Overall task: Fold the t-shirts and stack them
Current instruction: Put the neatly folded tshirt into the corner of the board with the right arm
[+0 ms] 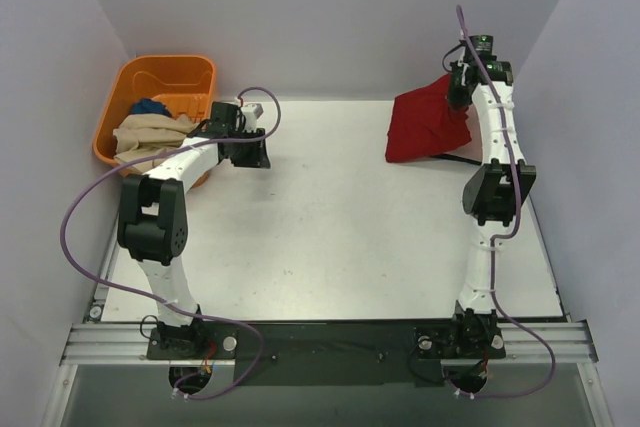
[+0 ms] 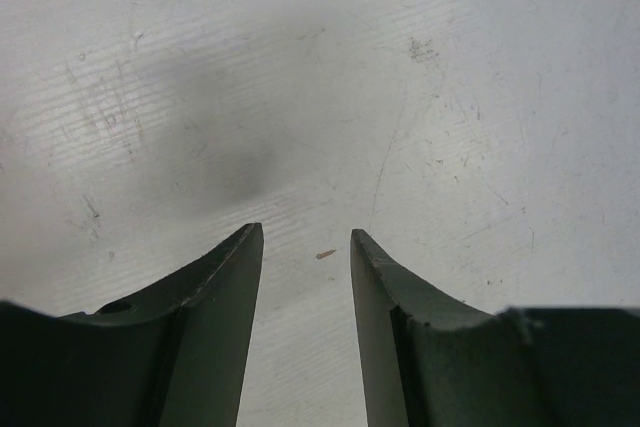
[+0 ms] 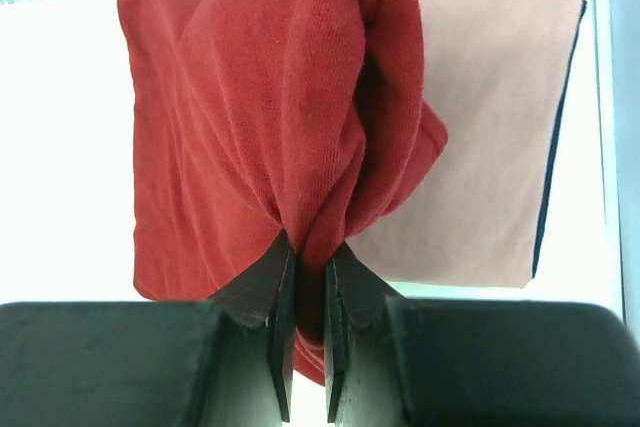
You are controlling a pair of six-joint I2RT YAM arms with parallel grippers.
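A dark red t-shirt (image 1: 425,125) hangs bunched at the table's back right. My right gripper (image 1: 459,87) is shut on a fold of it; in the right wrist view the red cloth (image 3: 250,117) is pinched between the fingers (image 3: 310,262). Under it lies a folded dusty pink t-shirt (image 3: 490,127) with a navy edge (image 3: 556,147) showing at its right side. A beige t-shirt (image 1: 150,133) and a blue one (image 1: 150,106) lie in the orange basket. My left gripper (image 1: 245,152) is open and empty over bare table (image 2: 305,237), near the basket.
The orange plastic basket (image 1: 135,77) stands at the back left corner, beside the left arm. Grey walls close in the back and sides. A dark cloth edge shows under the red shirt near the right arm.
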